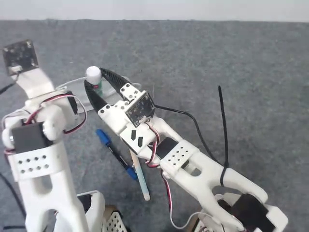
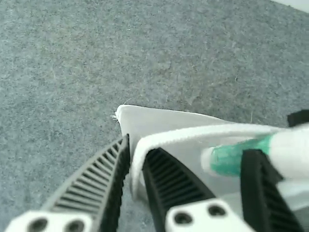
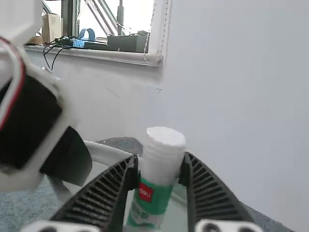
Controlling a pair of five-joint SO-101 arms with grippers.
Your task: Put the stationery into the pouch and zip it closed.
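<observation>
High view shows the right gripper left of centre in the frame. Its fingers pinch a glue stick with a white cap and a green label, held cap up over the pale pouch in the upper left part of the frame. In the left wrist view the left gripper has its fingers pressed on the white rim of the pouch, which seems to hold the mouth open. The green body of the glue stick is just beside that rim.

I judge that the task is in its early part. The glue stick is at the opening, but it is not released and I cannot tell how deep it sits. A blue pen and a pale pencil-like stick lie on the grey table in the lower middle of the frame, well apart from the pouch and not yet packed. Whether something is already inside the pouch is hidden. The zip is open, so these two pieces and the closing are left to do.
</observation>
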